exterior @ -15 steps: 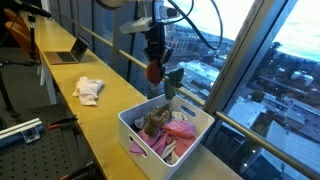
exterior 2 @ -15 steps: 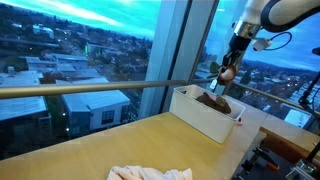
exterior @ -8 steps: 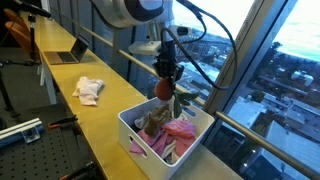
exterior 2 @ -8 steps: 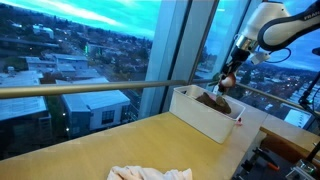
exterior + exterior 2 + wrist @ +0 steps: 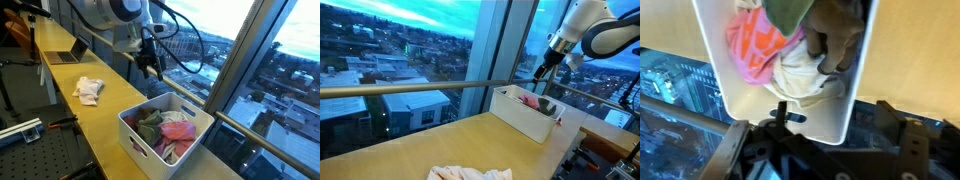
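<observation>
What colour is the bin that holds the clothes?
The bin is white; an exterior view shows it best.

White cloth on the yellow table, laptop farther along it

Arm enters from top of frame in both ext. views. White links, bent over at the elbow, forearm sloping down to wrist. In an exterior view the arm shows as a thick white curve at upper right, w/ wrist lower and towards centre. Black cables loop off the wrist area. Gripper is dark, hangs approx. vertical, tips down. It also shows small and dark in an exterior view. In wrist view the gripper comes in from bottom edge. Fingers stand far apart, one per side, jaws wide.
</observation>
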Robot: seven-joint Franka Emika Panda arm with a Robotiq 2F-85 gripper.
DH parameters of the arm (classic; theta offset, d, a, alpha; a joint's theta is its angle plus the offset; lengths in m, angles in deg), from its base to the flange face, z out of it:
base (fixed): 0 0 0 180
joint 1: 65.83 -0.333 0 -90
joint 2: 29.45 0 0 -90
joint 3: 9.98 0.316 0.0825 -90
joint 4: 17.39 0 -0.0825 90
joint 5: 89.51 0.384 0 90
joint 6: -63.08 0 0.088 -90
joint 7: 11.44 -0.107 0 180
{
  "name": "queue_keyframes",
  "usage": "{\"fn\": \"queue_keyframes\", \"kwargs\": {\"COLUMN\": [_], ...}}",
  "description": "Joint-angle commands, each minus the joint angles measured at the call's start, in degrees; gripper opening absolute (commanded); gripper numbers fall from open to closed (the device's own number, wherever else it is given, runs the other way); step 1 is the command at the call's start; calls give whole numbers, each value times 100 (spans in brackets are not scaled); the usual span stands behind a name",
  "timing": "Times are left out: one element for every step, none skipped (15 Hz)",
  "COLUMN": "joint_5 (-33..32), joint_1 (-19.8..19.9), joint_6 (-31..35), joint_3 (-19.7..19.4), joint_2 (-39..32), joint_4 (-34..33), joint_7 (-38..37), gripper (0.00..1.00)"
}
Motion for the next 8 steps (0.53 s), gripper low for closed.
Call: {"fn": "queue_keyframes", "kwargs": {"joint_5": [144,312,496,732,987,1277,1455,1701], "joint_1": [-374,-495,-596,-686,-774,-822,-887,-896], "joint_6": [226,298,319,369,462,499,554,588], "joint_3": [433,583,715,849,987,1116,1221,1342], "joint_2": [-124,-281,-400,-531,-741,-867,-1093,-1245], "joint_4": [216,196,157,110,34,-20,-100,-151], "joint_7": [-57,-1,107,242,395,625,789,1063], "gripper": [100,100,100,100,100,100,100,100]}}
